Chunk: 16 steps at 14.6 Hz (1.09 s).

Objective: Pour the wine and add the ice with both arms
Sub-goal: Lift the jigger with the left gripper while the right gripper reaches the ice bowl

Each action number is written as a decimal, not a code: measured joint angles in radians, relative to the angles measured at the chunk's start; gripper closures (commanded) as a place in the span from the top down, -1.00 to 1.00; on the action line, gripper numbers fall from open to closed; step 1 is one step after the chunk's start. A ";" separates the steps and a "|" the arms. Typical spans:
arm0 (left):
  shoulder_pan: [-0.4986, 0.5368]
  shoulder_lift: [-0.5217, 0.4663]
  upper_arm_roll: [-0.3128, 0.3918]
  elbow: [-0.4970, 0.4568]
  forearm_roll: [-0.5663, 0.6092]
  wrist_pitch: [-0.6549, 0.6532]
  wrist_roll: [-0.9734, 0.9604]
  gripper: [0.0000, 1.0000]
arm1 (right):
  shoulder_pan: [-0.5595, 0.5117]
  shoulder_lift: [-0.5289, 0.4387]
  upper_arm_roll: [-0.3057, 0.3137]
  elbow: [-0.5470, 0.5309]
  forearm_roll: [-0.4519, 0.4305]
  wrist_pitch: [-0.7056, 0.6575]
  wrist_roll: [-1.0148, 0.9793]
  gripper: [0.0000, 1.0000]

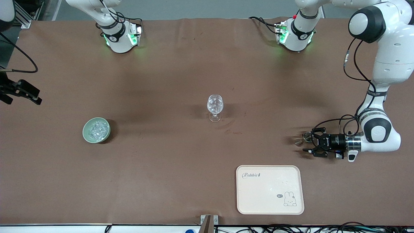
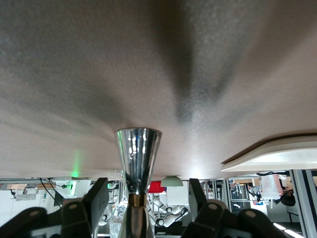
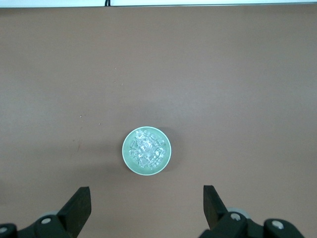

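Note:
A clear wine glass (image 1: 215,108) stands mid-table with glinting ice in it. A pale green bowl (image 1: 96,130) of ice (image 1: 97,129) sits toward the right arm's end; the right wrist view shows the bowl (image 3: 146,151) from high above. My right gripper (image 1: 34,95) hangs open and empty in the air at that end, its fingers (image 3: 79,203) wide apart. My left gripper (image 1: 306,144) is low at the left arm's end, open, its fingers (image 2: 99,196) either side of a silvery metal jigger (image 1: 299,140) without touching it. The jigger (image 2: 137,153) shows between them.
A cream tray (image 1: 270,189) with a rabbit print lies near the front edge, nearer the front camera than the left gripper; its rim shows in the left wrist view (image 2: 267,157). Both arm bases stand along the table's back edge.

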 measured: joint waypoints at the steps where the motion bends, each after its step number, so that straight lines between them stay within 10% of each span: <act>1: 0.000 0.001 0.000 0.000 0.000 -0.009 0.002 0.30 | -0.003 0.016 -0.001 -0.003 0.000 0.023 0.000 1.00; 16: 0.009 0.009 -0.013 -0.007 0.000 -0.024 0.078 -0.48 | -0.036 0.285 0.002 -0.091 0.001 0.301 0.000 0.63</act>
